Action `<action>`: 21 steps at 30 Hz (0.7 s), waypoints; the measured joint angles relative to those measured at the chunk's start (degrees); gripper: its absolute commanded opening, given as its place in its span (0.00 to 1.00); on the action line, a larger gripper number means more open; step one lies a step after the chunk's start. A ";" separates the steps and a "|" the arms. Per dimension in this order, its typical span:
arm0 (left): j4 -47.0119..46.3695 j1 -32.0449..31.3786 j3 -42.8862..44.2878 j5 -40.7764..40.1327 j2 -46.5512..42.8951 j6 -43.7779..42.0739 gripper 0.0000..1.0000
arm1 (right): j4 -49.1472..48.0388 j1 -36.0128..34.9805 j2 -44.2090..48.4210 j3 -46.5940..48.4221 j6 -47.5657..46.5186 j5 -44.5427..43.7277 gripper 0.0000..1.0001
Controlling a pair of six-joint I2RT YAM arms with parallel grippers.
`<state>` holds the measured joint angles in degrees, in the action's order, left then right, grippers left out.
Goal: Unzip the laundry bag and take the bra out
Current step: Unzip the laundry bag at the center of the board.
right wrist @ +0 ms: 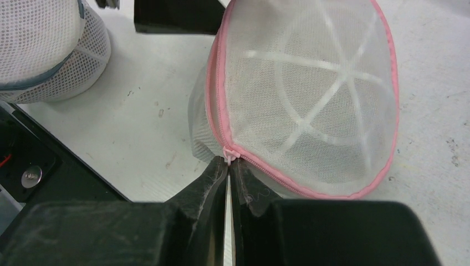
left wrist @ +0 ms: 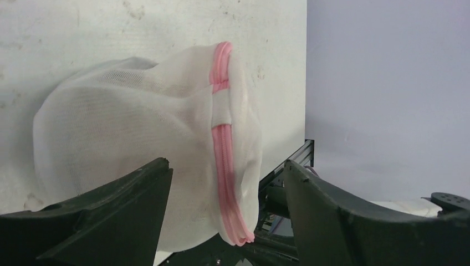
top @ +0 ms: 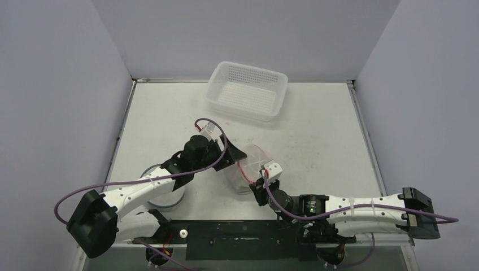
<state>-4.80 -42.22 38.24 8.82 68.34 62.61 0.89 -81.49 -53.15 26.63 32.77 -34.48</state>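
Observation:
The laundry bag (top: 249,164) is a white mesh dome with a pink zipper, standing on the table between the two arms. My left gripper (left wrist: 226,164) is open, its jaws apart on either side of the bag's zippered edge (left wrist: 221,144) without pinching it. From the near side my right gripper (right wrist: 229,162) is shut on the small pink zipper pull (right wrist: 228,155) at the bag's rim. Through the mesh (right wrist: 310,88) only white stiffening ribs show. The bra is hidden.
A white perforated plastic basket (top: 247,90) stands at the back of the table. A second round white mesh item with a grey-blue trim (right wrist: 44,50) lies to the left under the left arm (top: 161,189). The black mounting rail (top: 237,240) runs along the near edge.

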 measured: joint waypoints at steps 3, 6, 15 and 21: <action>2.51 0.35 -3.21 -0.44 -3.65 0.24 0.99 | -1.81 0.00 -1.81 0.00 0.04 0.48 0.05; 8.04 0.33 -4.59 -1.40 -9.07 0.35 0.96 | -3.08 0.02 -2.84 0.00 0.02 0.90 0.05; 20.11 -1.60 -7.28 -5.70 -25.64 5.38 0.96 | -5.53 0.00 -5.79 0.28 -0.44 2.45 0.05; 19.17 -10.16 -9.09 -10.60 -23.71 10.34 0.91 | -7.13 -0.04 -8.44 1.03 -0.76 3.91 0.05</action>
<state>14.37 -52.38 29.15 -1.78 44.62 72.95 -6.24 -81.54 -61.58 27.66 32.01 -30.57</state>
